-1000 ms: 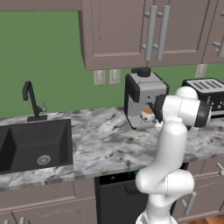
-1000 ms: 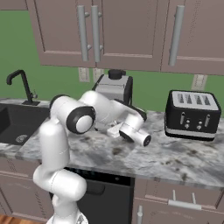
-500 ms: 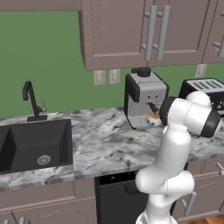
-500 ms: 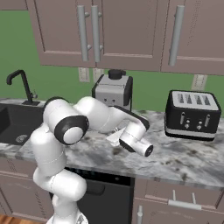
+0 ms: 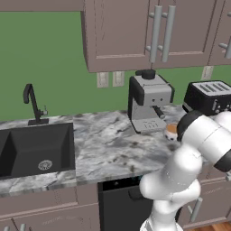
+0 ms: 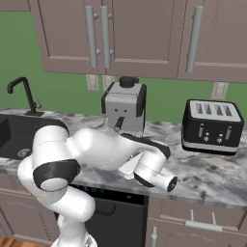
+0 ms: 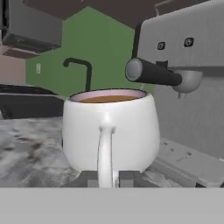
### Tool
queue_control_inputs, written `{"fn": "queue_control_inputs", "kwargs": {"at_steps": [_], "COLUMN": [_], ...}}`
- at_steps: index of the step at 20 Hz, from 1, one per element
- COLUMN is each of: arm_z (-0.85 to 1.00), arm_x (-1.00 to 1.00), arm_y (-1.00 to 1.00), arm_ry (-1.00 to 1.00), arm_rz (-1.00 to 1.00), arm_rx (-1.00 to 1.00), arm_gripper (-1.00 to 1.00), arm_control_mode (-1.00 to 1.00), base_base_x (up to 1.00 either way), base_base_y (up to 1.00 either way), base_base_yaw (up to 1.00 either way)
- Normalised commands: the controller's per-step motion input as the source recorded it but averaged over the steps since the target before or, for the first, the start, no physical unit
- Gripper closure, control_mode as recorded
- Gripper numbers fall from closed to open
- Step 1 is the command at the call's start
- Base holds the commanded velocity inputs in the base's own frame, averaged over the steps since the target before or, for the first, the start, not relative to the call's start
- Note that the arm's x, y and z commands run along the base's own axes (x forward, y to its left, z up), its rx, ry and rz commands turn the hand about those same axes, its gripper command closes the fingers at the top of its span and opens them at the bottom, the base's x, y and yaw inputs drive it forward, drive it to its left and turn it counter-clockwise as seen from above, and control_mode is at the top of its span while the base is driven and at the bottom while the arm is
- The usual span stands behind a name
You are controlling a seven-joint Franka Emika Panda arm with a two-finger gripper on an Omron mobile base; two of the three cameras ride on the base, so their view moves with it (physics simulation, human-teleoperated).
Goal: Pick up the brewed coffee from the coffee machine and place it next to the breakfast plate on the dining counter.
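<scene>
Straddling the mug (image 7: pixel 109 131) handle, the pincer (image 7: pixel 107 178) sits closed beside the coffee machine (image 7: pixel 192 83).

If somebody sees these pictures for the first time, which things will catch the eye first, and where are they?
In the hand view a white mug of brown coffee stands close ahead, its handle between the claw tips. Right beside it stands the silver coffee machine on the marbled counter. The robot's big white arm bends low over that counter, with a black toaster to the right.
</scene>
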Motion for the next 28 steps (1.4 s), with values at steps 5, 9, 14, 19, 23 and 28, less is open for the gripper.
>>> {"fn": "queue_control_inputs", "kwargs": {"at_steps": [5, 9, 14, 19, 23, 28], "arm_z": [0.86, 0.99, 0.60, 0.25, 0.32, 0.36], "arm_x": [-0.74, -0.35, -0.47, -0.72, -0.59, -0.14], "arm_y": [-0.03, 0.00, 0.08, 0.44, 0.54, 0.22], "arm_ry": [0.00, 0.04, 0.06, -0.05, -0.01, 0.02], "arm_rz": [0.03, 0.03, 0.03, 0.11, 0.08, 0.03], "arm_rx": [-0.01, 0.00, 0.00, -0.06, -0.13, -0.04], "arm_gripper": [1.00, 1.00, 1.00, 1.00, 1.00, 1.00], "arm_control_mode": [-1.00, -1.00, -1.00, -1.00, -1.00, -1.00], "base_base_x": [0.00, 0.00, 0.00, 0.00, 0.00, 0.00], "base_base_y": [0.00, 0.00, 0.00, 0.00, 0.00, 0.00], "base_base_yaw": [0.00, 0.00, 0.00, 0.00, 0.00, 0.00]}}
